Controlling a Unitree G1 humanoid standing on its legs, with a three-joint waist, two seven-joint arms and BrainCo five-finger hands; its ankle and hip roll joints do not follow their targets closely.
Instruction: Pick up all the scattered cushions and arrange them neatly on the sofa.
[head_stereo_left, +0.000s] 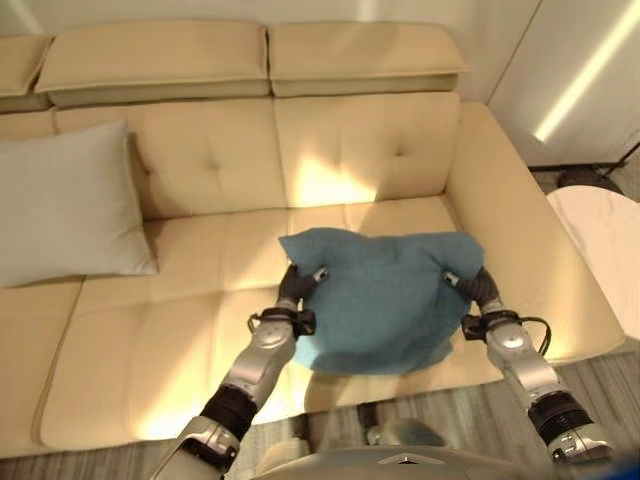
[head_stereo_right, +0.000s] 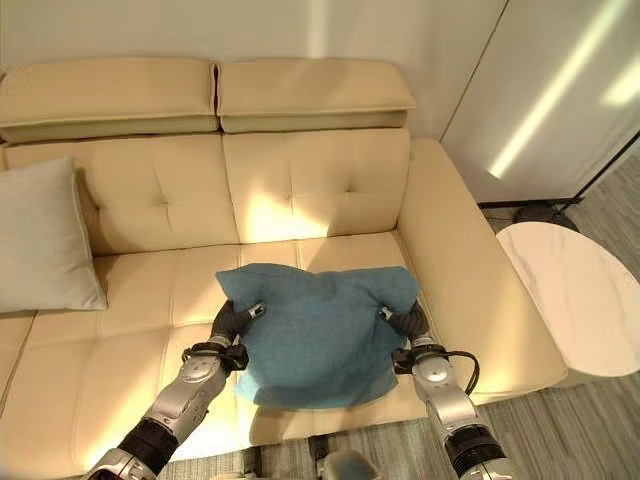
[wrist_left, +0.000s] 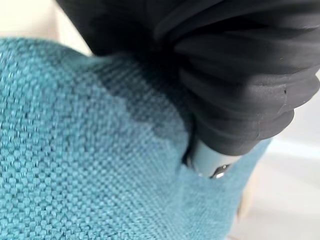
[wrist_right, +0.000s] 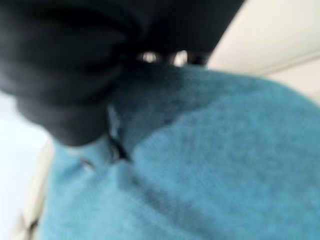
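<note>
- I am holding one teal cushion (head_stereo_right: 312, 330) between both hands, over the front part of the sofa (head_stereo_right: 320, 180) seat, right of the middle.
- My left hand (head_stereo_right: 232, 322) is gripping the cushion's left side, with the fingers (head_stereo_left: 318, 273) curling over onto the top of the fabric; the left wrist view is showing the dark cover pressed into the teal weave.
- My right hand (head_stereo_right: 408, 322) is gripping the cushion's right side in the same way, fingers hooked over the edge and pinching the cloth.
- The cushion is hanging slightly, its lower edge staying above the seat, just short of the seat front.
- I am seeing one grey cushion (head_stereo_left: 65, 205) already on the sofa, leaning upright against the backrest at the far left, well apart from the teal one.
- So I am counting two cushions: one teal in my hands, one grey on the sofa.
- The cream sofa is carrying three headrest pads along its back.
- One white round table (head_stereo_right: 575, 295) is standing just beside the sofa's right arm.
</note>
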